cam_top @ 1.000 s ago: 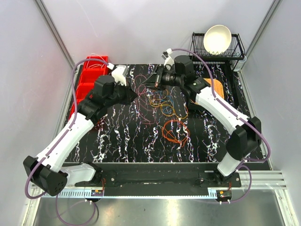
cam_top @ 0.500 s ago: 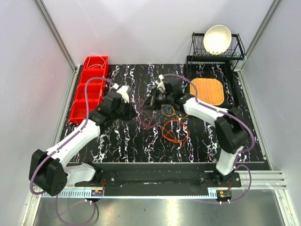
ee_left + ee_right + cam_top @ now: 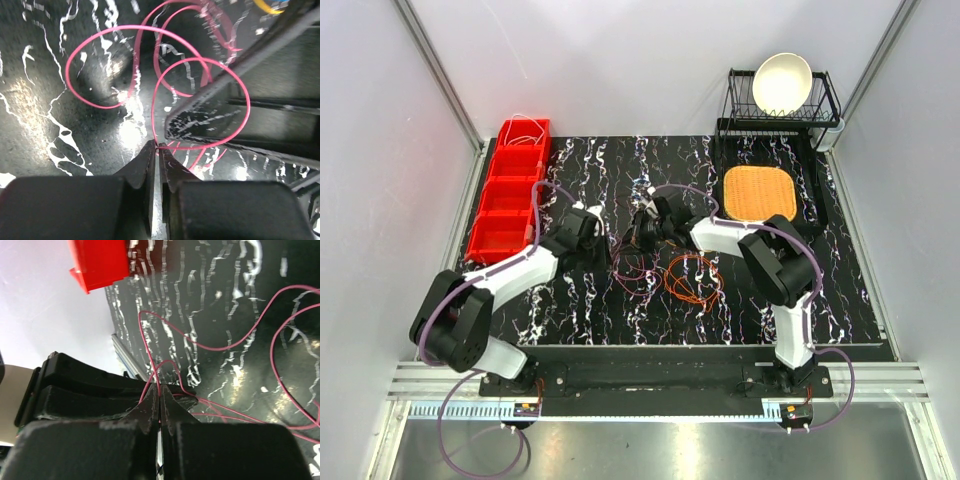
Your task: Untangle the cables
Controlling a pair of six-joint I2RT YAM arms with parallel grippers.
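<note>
The cables lie in the middle of the black marbled table: an orange coil (image 3: 691,280) and thin red loops (image 3: 632,270) to its left. My left gripper (image 3: 607,250) is low over the table, shut on the red wire (image 3: 200,65) at its tips (image 3: 158,146). My right gripper (image 3: 638,232) faces it closely, shut on the same red wire (image 3: 150,347) at its tips (image 3: 160,386). The right gripper's black fingers (image 3: 225,95) cross the left wrist view. The left gripper's body (image 3: 75,387) shows in the right wrist view.
A row of red bins (image 3: 510,195) stands at the left edge, also in the right wrist view (image 3: 97,260). An orange woven mat (image 3: 759,193) lies at the back right. A black dish rack (image 3: 825,105) with a white bowl (image 3: 782,82) stands behind it.
Both arms have come down and drawn nearer to the table's middle. The grippers now meet low over the red wire, and the orange coil lies where it did before.
</note>
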